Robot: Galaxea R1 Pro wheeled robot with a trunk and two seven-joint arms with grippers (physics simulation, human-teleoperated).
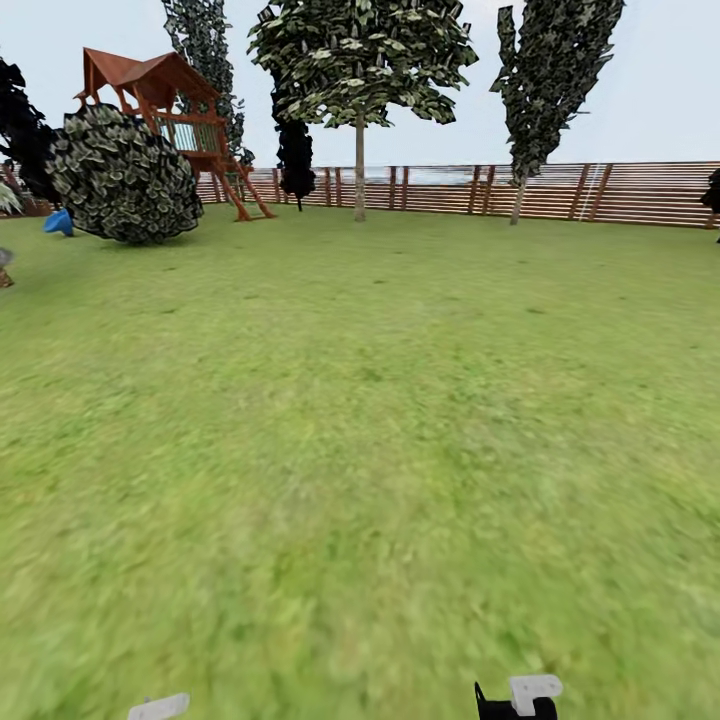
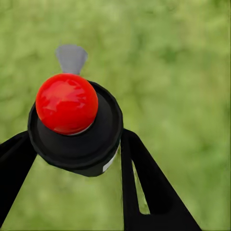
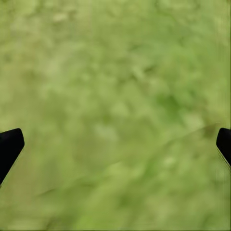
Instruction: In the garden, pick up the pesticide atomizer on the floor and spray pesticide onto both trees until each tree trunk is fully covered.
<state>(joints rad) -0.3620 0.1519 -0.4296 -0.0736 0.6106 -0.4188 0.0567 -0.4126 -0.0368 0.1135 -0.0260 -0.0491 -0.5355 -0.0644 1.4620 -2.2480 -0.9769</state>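
The black pesticide atomizer with its round red cap and grey nozzle (image 2: 77,125) sits clamped between the black fingers of the left gripper (image 2: 77,159), carried above blurred grass. The right gripper (image 3: 115,144) hangs wide apart, holding nothing. Ahead, across the green lawn (image 1: 380,420), a grey-tan straight-trunked tree (image 1: 359,165) stands well off by the brown slatted wooden fence (image 1: 640,192). Best move, I'd say: roll close, keep the grip firm, aim the nozzle squarely at that trunk before spraying.
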